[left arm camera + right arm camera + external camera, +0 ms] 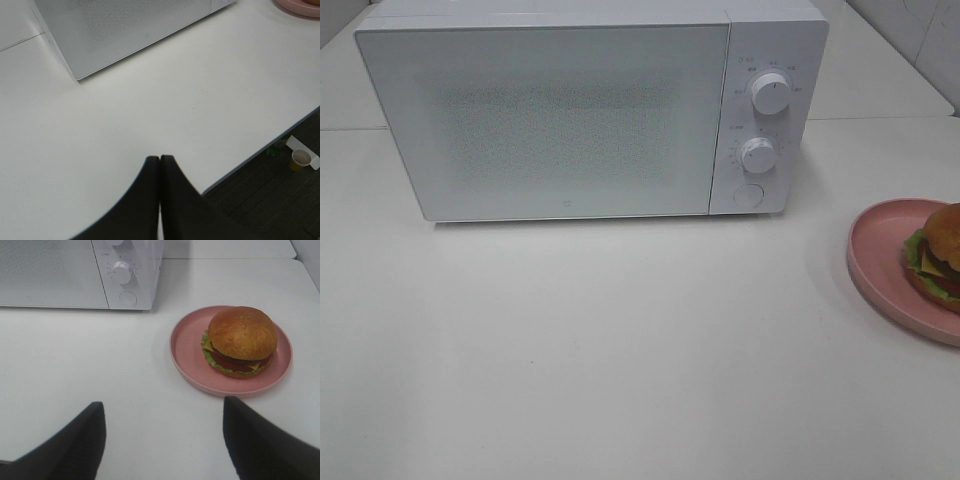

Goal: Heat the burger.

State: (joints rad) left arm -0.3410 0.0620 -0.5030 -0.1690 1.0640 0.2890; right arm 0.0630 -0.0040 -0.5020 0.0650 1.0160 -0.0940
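The burger (pixel 938 256) with golden bun, lettuce, cheese and tomato sits on a pink plate (pixel 882 255) at the right edge of the white table; it also shows in the right wrist view (pixel 241 341) on the plate (pixel 187 342). A white microwave (pixel 550 110) with its door closed stands at the back. My right gripper (pixel 164 412) is open and empty, hovering short of the plate. My left gripper (pixel 159 161) is shut and empty, above the table in front of the microwave (pixel 125 30). Neither gripper shows in the high view.
The microwave has two dials (pixel 770 93) and a round button (pixel 748 196) on its right panel. The table's front edge (pixel 260 150) shows in the left wrist view, with a paper cup (pixel 301 159) on the floor below.
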